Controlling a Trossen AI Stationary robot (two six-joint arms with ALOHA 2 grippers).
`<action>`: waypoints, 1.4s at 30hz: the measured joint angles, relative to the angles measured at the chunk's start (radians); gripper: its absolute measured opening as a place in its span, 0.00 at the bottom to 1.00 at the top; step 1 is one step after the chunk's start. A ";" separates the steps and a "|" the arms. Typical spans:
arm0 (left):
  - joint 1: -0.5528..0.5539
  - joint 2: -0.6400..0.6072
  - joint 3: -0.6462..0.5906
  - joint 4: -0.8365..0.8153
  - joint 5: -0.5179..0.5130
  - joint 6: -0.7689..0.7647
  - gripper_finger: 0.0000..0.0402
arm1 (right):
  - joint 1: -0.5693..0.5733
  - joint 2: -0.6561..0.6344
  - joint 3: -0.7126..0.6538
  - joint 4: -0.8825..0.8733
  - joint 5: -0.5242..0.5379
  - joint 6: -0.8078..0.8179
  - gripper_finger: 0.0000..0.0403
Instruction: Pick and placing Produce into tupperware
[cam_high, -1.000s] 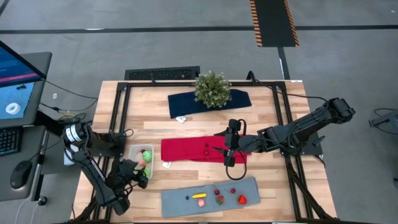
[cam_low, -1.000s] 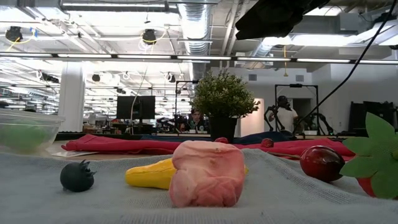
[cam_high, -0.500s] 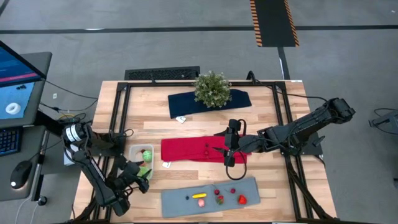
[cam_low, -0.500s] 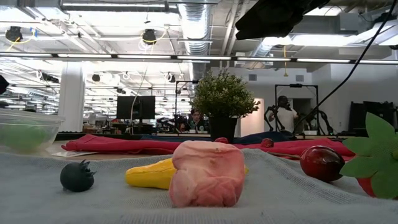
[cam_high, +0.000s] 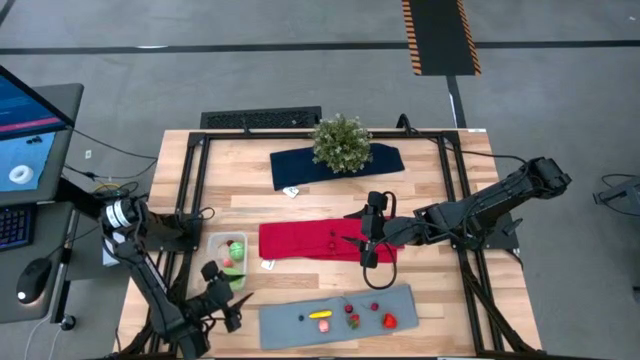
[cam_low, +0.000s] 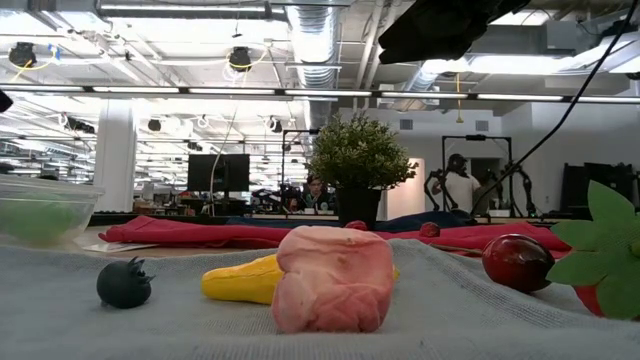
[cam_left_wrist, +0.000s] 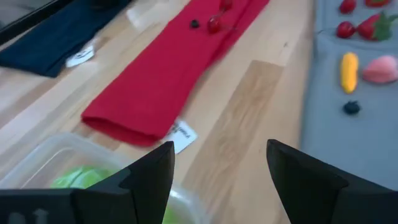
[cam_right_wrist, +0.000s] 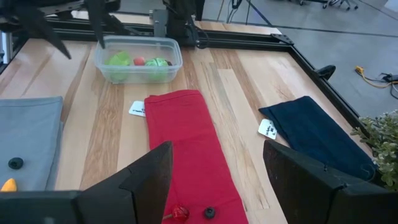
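At the bottom of the high view the grey mat (cam_high: 337, 314) carries loose produce: a dark berry (cam_high: 301, 319), a yellow piece (cam_high: 321, 314), a pink piece (cam_high: 323, 325) and strawberries (cam_high: 388, 321). Lower left, the left gripper (cam_high: 232, 302) hovers between mat and tupperware, fingers spread and empty. Just above it the tupperware (cam_high: 214, 245) holds green pieces (cam_high: 237, 249) and a red one. At frame centre the right gripper (cam_high: 352, 241) hangs over the red cloth (cam_high: 300, 241), fingers spread, empty. Farther up stands the potted plant (cam_high: 341, 143).
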 joint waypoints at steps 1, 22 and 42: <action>0.001 0.000 0.000 0.027 -0.005 0.018 0.61 | 0.000 0.000 0.000 0.000 0.000 0.000 0.68; 0.255 0.000 -0.002 0.732 0.380 0.848 0.61 | 0.000 0.000 0.000 0.000 0.000 0.000 0.68; 0.401 0.001 -0.115 1.027 0.621 1.106 0.61 | 0.000 0.000 0.000 0.000 0.000 0.000 0.68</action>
